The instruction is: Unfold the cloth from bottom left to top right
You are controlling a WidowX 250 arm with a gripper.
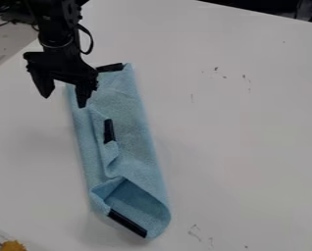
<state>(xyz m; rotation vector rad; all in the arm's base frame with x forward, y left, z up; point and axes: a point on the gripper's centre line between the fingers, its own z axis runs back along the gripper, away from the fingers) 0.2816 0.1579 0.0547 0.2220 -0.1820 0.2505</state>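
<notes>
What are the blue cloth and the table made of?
The cloth looks like soft, dull fabric, because it folds and creases. The table looks smooth and hard, maybe plastic or painted wood: it's flat and white, with dark scuffs.

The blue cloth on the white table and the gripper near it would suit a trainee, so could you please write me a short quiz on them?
1. True or false: the blue cloth is folded, not fully spread out.
2. How do the fingers of the gripper stand?
A) Shut on a yellow thing
B) Apart from each other
C) Pressed together
3. How many black strips can be counted on the cloth?

Key: 1. True. 2. B. 3. Three.
</notes>
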